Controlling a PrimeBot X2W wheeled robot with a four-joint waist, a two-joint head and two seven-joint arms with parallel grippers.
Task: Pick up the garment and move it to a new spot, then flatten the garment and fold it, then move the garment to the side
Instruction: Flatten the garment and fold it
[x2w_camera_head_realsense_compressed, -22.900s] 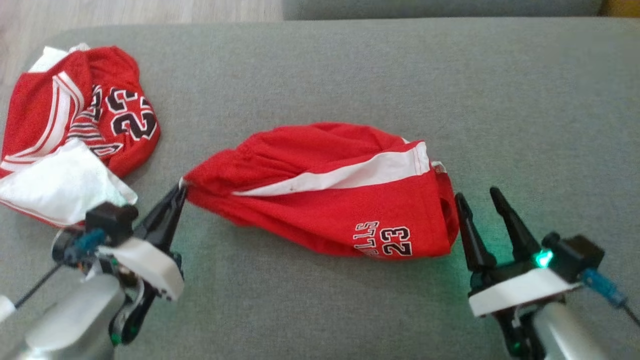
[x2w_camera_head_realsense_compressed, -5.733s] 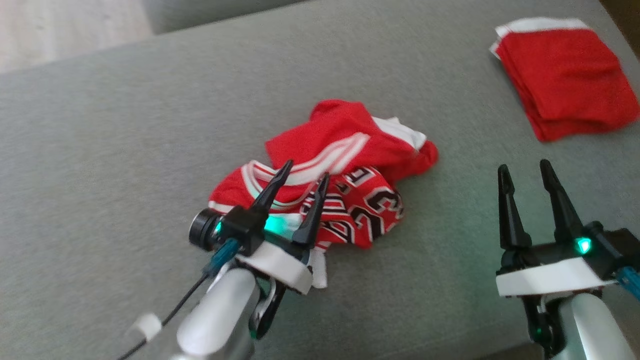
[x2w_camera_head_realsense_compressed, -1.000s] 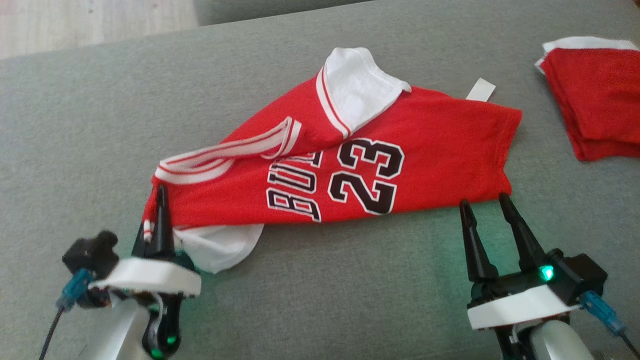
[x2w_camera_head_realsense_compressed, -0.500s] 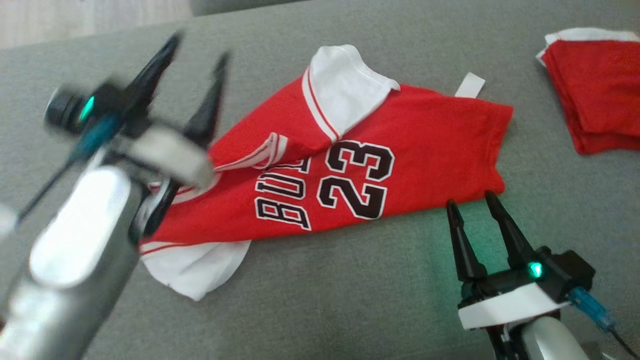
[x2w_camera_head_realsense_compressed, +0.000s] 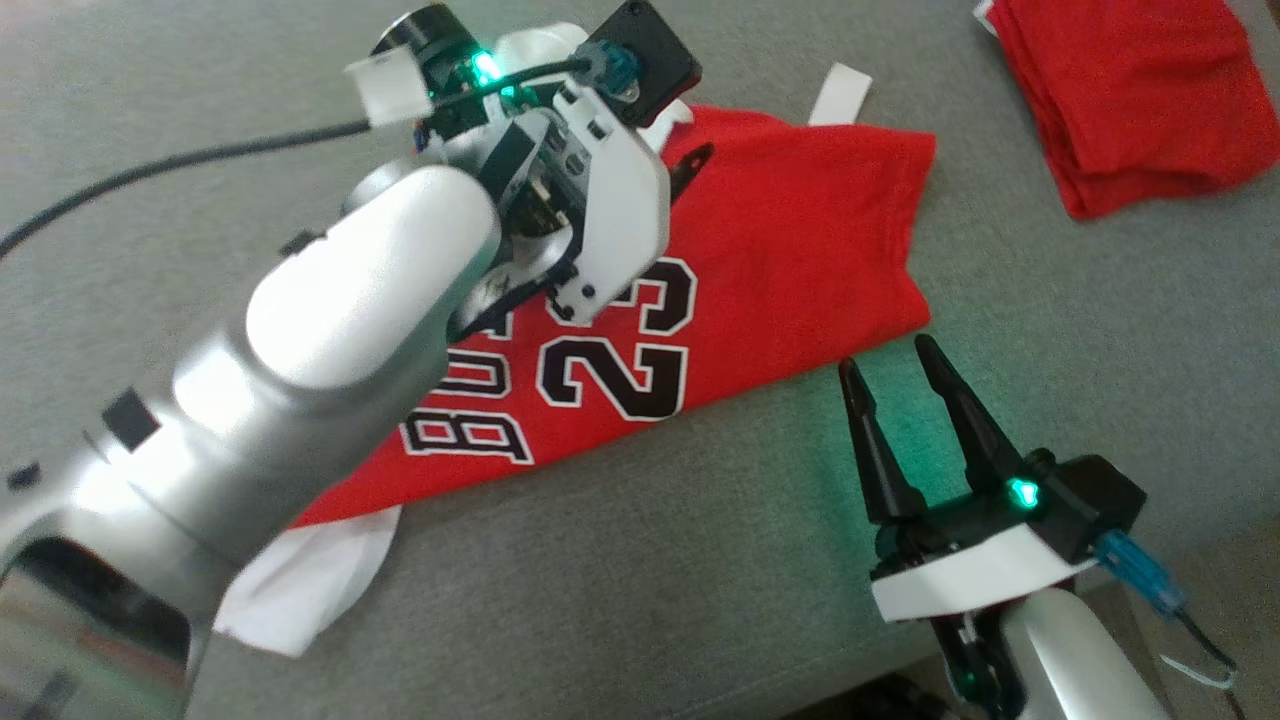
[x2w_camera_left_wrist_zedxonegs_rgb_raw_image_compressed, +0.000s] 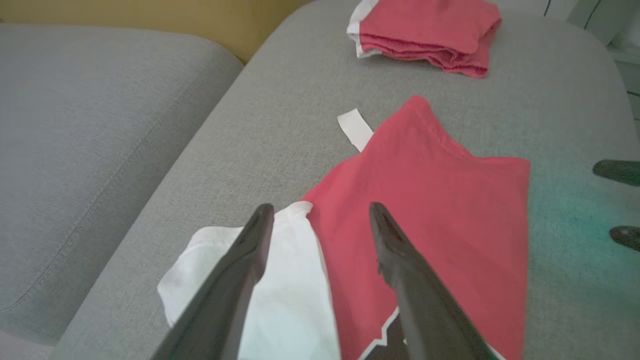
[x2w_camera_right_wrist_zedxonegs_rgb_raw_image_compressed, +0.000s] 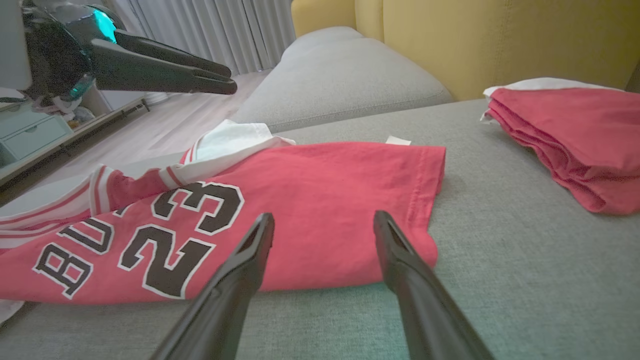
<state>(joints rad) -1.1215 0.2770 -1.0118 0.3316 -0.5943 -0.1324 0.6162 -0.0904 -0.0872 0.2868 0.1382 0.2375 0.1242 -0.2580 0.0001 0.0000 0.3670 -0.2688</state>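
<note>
over the sleeve (x2w_camera_left_wrist_zedxonegs_rgb_raw_image_compressed: 290, 300) at 11 o'clock of the jersey (x2w_camera_head_realsense_compressed: 800, 230), left tool (x2w_camera_left_wrist_zedxonegs_rgb_raw_image_compressed: 321, 210) hangs released; grabbing two layers may bunch it. right tool (x2w_camera_head_realsense_compressed: 888, 355) is released.

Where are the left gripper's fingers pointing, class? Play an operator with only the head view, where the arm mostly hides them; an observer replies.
Observer: The left wrist view shows the left gripper open over the jersey, one finger above its white sleeve, the other above red cloth.
Operator: Touching it?
Observer: No; the right wrist view shows it hanging clear above the jersey.
Operator: Behind the seat?
Observer: A yellow backrest, beyond the folded red garment.
</note>
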